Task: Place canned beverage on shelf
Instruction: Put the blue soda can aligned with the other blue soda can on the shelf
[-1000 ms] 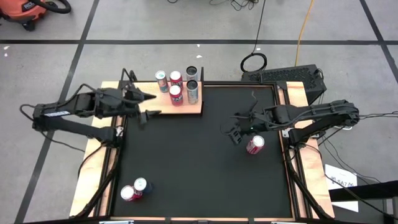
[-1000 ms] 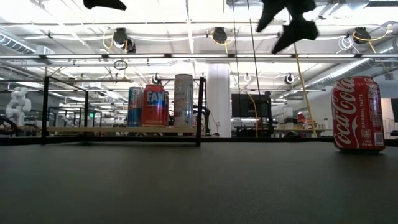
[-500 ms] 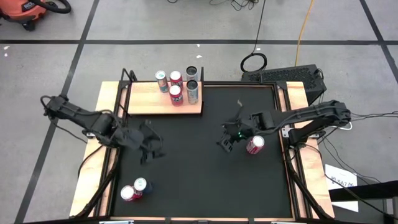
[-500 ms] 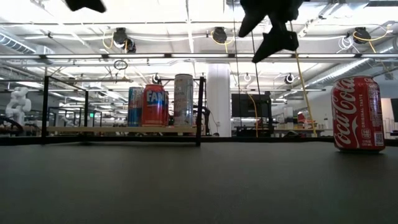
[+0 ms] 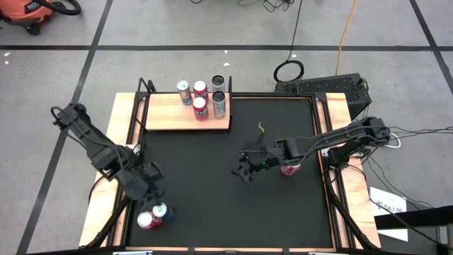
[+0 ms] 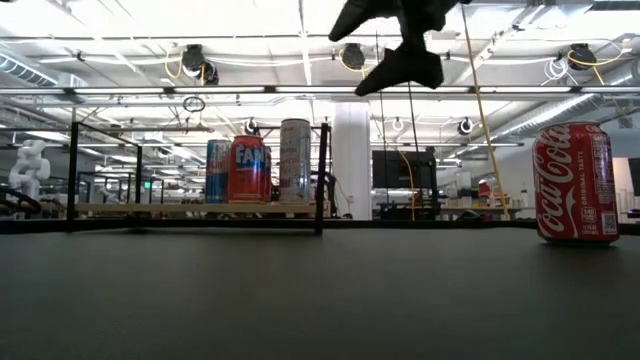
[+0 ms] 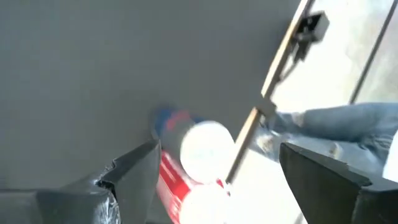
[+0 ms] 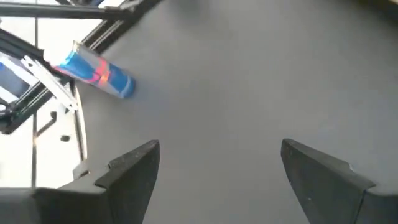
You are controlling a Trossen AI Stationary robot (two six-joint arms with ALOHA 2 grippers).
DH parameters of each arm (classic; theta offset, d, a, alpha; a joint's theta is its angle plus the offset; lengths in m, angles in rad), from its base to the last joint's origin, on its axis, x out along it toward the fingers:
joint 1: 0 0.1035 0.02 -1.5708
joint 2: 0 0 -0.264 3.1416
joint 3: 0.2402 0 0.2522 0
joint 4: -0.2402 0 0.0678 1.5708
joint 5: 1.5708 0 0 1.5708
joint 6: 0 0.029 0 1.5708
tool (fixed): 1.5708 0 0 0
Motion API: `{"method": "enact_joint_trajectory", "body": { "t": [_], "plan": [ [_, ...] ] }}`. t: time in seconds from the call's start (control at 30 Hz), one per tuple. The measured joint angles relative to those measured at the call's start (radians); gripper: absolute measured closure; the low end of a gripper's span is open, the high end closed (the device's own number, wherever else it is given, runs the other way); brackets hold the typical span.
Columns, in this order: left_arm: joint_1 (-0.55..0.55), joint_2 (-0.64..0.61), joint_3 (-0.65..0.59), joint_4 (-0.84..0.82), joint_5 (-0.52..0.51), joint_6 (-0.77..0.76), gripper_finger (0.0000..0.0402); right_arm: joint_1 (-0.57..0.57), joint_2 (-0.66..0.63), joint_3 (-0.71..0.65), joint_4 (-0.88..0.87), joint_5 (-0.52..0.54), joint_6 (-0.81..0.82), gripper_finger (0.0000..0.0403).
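Across bench (image 5: 233,212), black mat; shelf (image 5: 177,117) at far-left corner carries five cans. My left end effector (image 5: 145,185) spread above two cans (image 5: 152,215) at near edge. Right end effector (image 5: 244,168) spread mid-mat, red can (image 5: 289,167) beside arm. Best: centre fingers on blue-topped can, descend plumb, avoid nudging red neighbour.

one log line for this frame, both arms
left gripper: open, above two cans | right gripper: open, empty, mid-mat | shelf: five cans | Coke can: on mat
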State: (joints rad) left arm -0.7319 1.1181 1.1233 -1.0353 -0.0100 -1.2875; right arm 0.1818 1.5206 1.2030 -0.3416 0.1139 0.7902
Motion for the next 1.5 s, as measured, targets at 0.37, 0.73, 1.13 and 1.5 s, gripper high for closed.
{"method": "enact_joint_trajectory", "body": {
  "t": [0.37, 0.73, 1.13, 1.5],
  "plan": [
    [-0.131, 0.076, 0.000, 0.036, 0.106, -0.216, 0.0078, -0.001, 0.001, 0.000, 0.027, 0.085, -0.032, 0.0078],
    [-0.178, 0.124, 0.000, 0.077, 0.048, -0.195, 0.0078, 0.000, 0.002, 0.000, 0.027, 0.096, -0.043, 0.0078],
    [-0.187, 0.131, 0.000, -0.010, -0.119, -0.121, 0.0078, 0.000, 0.002, 0.000, 0.027, 0.099, -0.043, 0.0078],
    [-0.187, 0.201, 0.000, 0.006, -0.135, -0.032, 0.0074, 0.000, 0.002, 0.000, 0.028, 0.102, -0.047, 0.0078]
  ]
}}
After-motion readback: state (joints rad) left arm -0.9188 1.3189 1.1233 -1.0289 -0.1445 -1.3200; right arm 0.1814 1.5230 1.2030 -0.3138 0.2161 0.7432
